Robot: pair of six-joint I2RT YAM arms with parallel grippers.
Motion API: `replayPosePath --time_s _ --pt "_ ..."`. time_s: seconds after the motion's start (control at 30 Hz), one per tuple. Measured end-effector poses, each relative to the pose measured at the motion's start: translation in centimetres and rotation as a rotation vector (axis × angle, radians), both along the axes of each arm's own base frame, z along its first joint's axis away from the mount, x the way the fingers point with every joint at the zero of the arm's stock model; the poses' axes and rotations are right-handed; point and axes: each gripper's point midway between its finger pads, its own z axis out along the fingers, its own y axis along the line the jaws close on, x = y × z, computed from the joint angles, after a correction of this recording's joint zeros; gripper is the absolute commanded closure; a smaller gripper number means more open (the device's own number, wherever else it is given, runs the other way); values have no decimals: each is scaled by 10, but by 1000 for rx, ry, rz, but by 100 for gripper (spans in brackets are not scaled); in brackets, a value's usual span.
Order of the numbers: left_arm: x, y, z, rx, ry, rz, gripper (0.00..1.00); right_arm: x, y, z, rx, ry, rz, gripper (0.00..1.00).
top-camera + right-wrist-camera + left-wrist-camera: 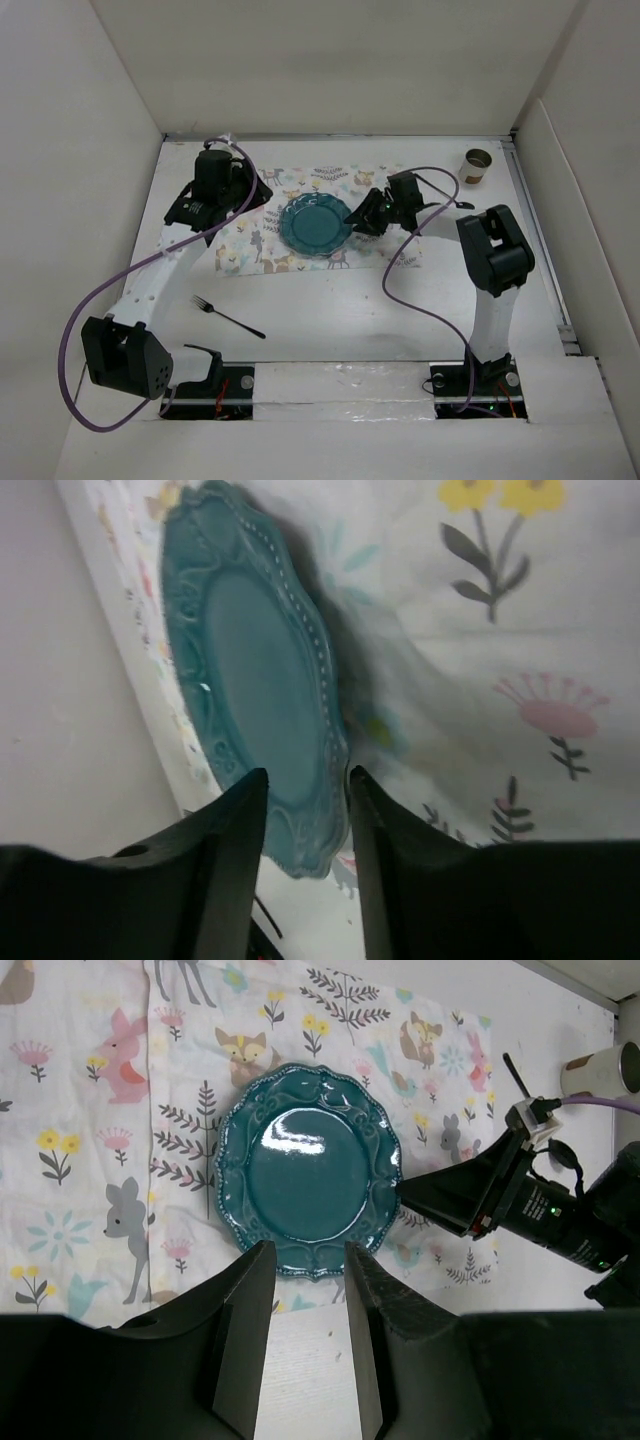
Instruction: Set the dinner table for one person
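Observation:
A teal scalloped plate lies on a cloth mat printed with pastel animals, which is spread on the white dinner table. My right gripper is open at the plate's right edge. In the right wrist view the plate's rim lies between its spread fingers. My left gripper is open and empty, hovering at the plate's left side. In the left wrist view the plate sits just beyond the gripper. A black fork lies on the table, near left.
A paper cup stands at the far right on the table; it also shows in the left wrist view. White walls enclose the table on three sides. Purple cables loop from both arms.

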Motion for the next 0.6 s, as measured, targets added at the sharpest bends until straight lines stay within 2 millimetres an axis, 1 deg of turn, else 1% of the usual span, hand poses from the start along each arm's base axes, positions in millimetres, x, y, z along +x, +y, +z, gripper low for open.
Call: replayPosePath --time_s 0.03,0.07,0.1,0.17,0.23,0.27,0.3,0.33,0.37,0.4,0.47,0.53,0.6 --pt "0 0 -1 0 1 0 69 -2 -3 -4 -26 10 3 51" --pt "0 0 -3 1 5 -1 69 -4 -6 -7 -52 18 5 47" --pt "-1 0 -5 0 8 -3 69 -5 -9 -7 -76 25 6 46" --pt "-2 -1 -8 0 13 -5 69 -5 -16 -1 -116 14 12 42" --pt "-2 -1 -9 -2 16 -10 79 -1 -26 14 -148 -10 13 41" --pt "-3 -3 -8 -7 15 -16 100 -2 -36 18 -194 -12 20 57" --pt "-2 -4 -7 -9 10 -25 100 11 -40 40 -179 -62 -1 94" --pt "-3 -6 -7 -7 5 -39 100 20 -54 55 -209 -93 -20 94" --pt "-3 -7 -6 -9 5 -50 100 29 -66 67 -235 -123 -37 100" --pt "-4 -9 -6 -11 2 -62 100 40 -82 81 -253 -148 -75 100" --pt "-5 -13 -4 -17 -4 -91 100 62 -125 108 -296 -202 -179 100" --pt "-6 -18 -2 -26 -16 -124 100 82 -184 132 -343 -239 -319 100" --pt "-10 -26 -4 -14 -31 -177 100 96 -249 147 -411 -249 -480 99"
